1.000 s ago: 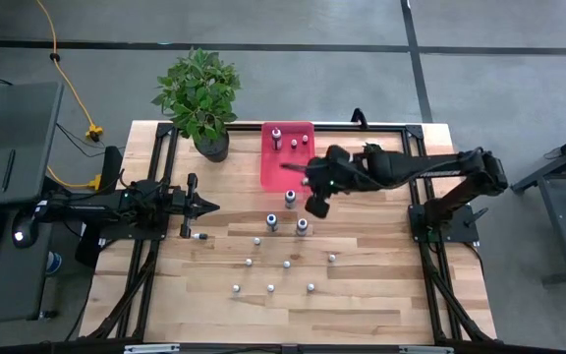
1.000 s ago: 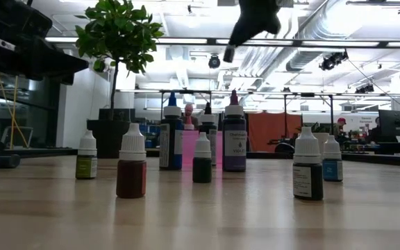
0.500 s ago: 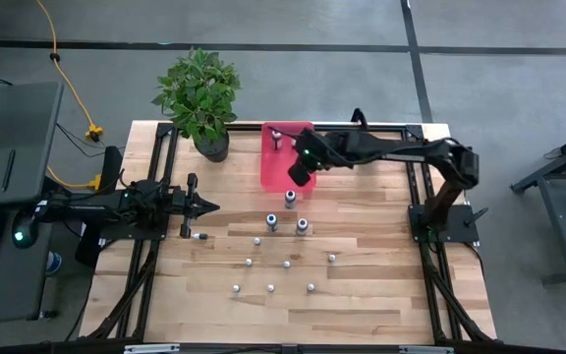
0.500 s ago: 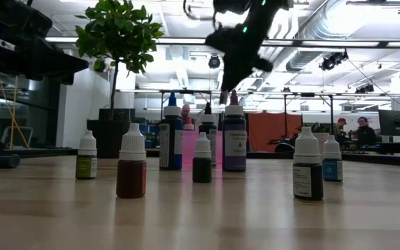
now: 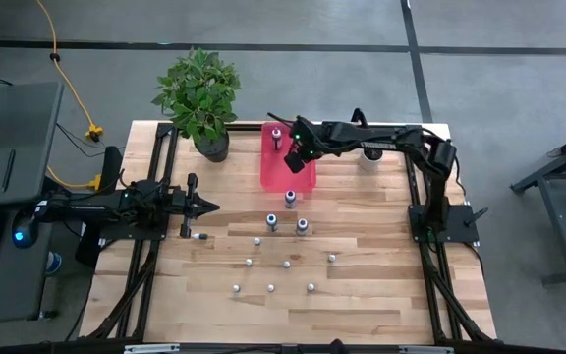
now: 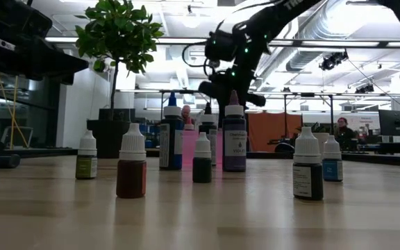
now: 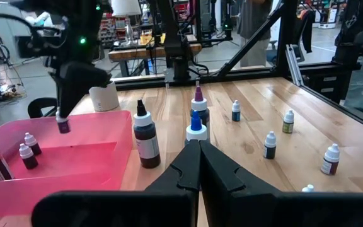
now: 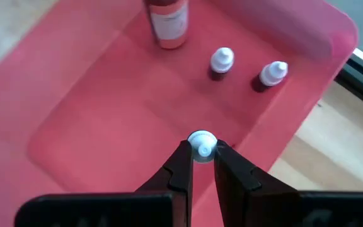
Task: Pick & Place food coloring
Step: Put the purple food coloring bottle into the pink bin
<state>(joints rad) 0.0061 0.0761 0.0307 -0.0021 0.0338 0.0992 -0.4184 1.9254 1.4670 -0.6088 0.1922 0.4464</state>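
Right tool (image 8: 201, 165), clamped on a small food coloring bottle (image 8: 201, 144) by its cap, has swung from mid-tabletop to above the pink tray (image 5: 273, 169); release likely next. Left tool (image 5: 202, 207) together, waiting left.

My matt black fingers (image 8: 180, 171) pinch a smooth white plastic cap (image 8: 201, 144) over the glossy pink tray (image 8: 93, 107); the table (image 5: 362, 275) is pale wood.

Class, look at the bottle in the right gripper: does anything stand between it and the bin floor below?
Nothing visible does. The right gripper holds the small bottle over bare floor of the pink bin; the three bottles already inside stand off to one side.
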